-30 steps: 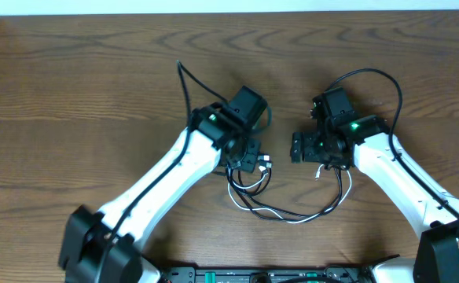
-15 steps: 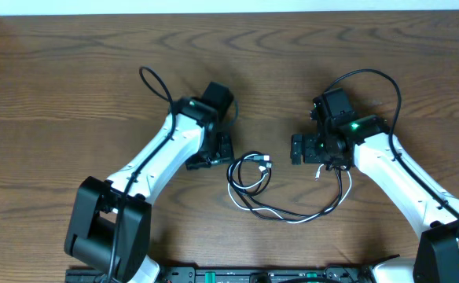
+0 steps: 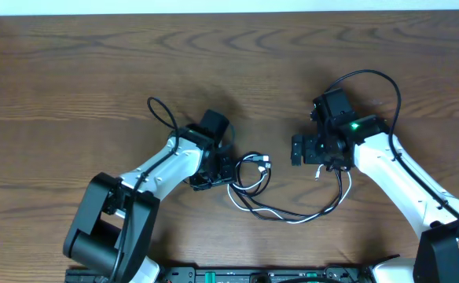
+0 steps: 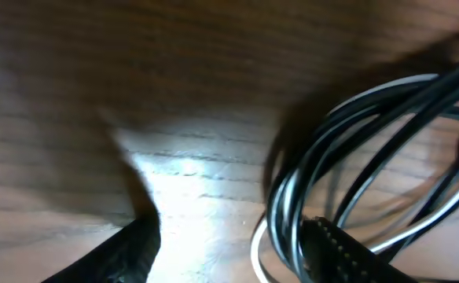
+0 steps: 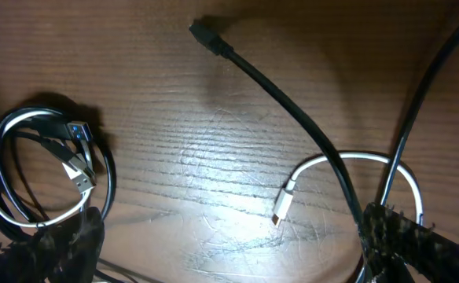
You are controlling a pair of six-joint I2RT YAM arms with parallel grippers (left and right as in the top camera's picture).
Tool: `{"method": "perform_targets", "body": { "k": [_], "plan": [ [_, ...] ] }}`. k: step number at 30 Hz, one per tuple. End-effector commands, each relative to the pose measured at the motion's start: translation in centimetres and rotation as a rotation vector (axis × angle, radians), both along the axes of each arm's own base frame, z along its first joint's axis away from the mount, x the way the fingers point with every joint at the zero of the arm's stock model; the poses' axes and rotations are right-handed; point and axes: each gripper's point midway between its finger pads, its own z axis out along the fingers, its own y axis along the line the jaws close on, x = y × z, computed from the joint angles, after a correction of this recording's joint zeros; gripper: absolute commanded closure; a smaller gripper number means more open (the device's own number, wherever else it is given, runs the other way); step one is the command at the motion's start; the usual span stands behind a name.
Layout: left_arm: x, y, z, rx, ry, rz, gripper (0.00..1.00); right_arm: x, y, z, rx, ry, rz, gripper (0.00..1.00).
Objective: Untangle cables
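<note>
While both grippers hang close above the table (image 3: pixel 72 79), we see the black cable (image 5: pixel 277 86) and the white cable (image 5: pixel 347 159) lying tangled on the wood between them. Their coil (image 3: pixel 249 177) is just beside the left gripper (image 3: pixel 223 167), whose fingers are spread and pinch nothing. The right gripper (image 3: pixel 299 148) is also wide apart and empty, near the white plug (image 5: pixel 284 206).

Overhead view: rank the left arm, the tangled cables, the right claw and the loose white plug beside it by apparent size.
1. left arm
2. tangled cables, taking their whole spread
3. right claw
4. white plug, clearly the smallest

The arm sits nearer the camera, but its lead is too large to doubt.
</note>
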Motion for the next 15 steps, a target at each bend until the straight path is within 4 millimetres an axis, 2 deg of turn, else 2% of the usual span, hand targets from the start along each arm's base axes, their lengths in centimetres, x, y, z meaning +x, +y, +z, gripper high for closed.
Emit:
{"method": "perform_targets", "body": {
  "k": [1, 4, 7, 12, 14, 15],
  "plan": [
    [-0.8, -0.1, -1.2, -0.007, 0.008, -0.020, 0.38, 0.6, 0.1, 0.9, -0.002, -0.032, 0.011, 0.01],
    [-0.7, -1.0, -1.3, -0.018, -0.019, -0.048, 0.39, 0.6, 0.1, 0.9, -0.002, -0.032, 0.011, 0.01],
    [-0.9, -1.8, -1.4, 0.000, -0.044, -0.087, 0.48, 0.6, 0.1, 0.9, -0.002, -0.032, 0.011, 0.01],
    [-1.3, -2.2, -1.7, 0.060, -0.086, -0.142, 0.51, 0.6, 0.1, 0.9, -0.002, -0.032, 0.011, 0.01],
    [-1.4, -2.3, -1.7, 0.077, -0.096, -0.154, 0.58, 0.6, 0.1, 0.9, -0.002, -0.032, 0.011, 0.01],
    [-1.4, -2.3, -1.8, 0.089, -0.105, -0.162, 0.68, 0.6, 0.1, 0.9, -0.002, -0.032, 0.012, 0.01]
  ]
}}
